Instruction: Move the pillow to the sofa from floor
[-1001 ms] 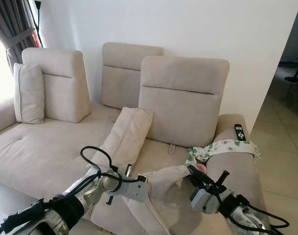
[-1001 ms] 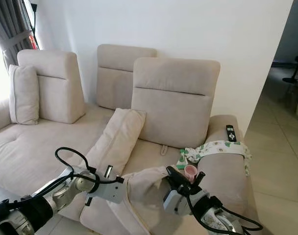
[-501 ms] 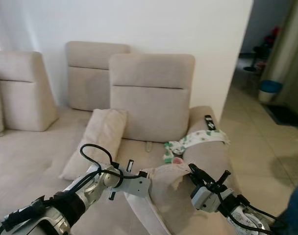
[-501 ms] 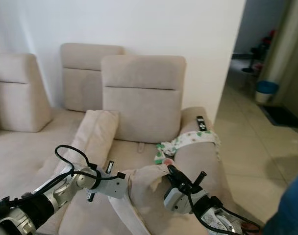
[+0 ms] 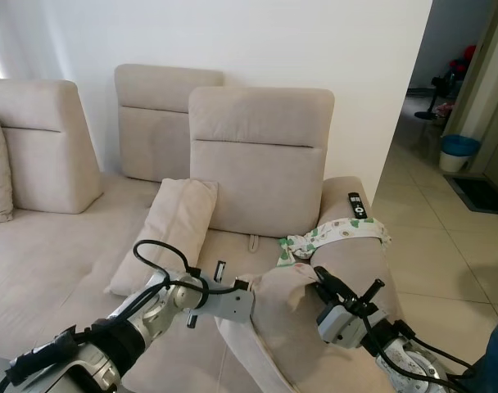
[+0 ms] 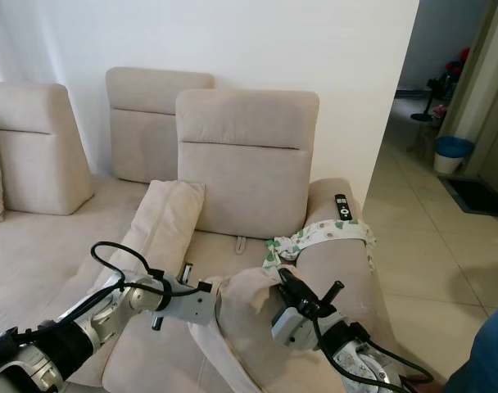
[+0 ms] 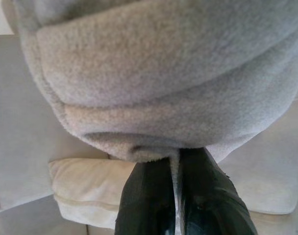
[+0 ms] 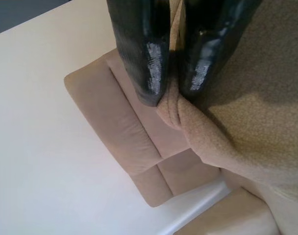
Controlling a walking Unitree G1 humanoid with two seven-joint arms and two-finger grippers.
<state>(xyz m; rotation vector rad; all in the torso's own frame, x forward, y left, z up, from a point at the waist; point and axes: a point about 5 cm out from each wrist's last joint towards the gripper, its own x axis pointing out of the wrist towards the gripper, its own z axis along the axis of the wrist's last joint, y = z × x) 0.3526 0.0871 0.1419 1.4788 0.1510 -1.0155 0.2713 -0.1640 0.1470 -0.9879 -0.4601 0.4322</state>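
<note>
Beige pillow [image 5: 286, 323] pinched by both end effectors, left end effector [image 7: 174, 196], right end effector [image 8: 174, 85], sofa [image 5: 257, 164], remote [image 5: 356, 205] on armrest.

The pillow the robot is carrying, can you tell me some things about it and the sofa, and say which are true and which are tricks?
1. Both grippers hold the pillow. True: the left gripper and the right gripper each have jaws pinched on its fabric.
2. The pillow lies on the floor. False: it is held up in front of the sofa.
3. A remote rests on the sofa's armrest. True.
4. The patterned cloth hangs over a backrest. False: it is draped over the armrest.
5. Another pillow leans on the sofa seat. True.
</note>
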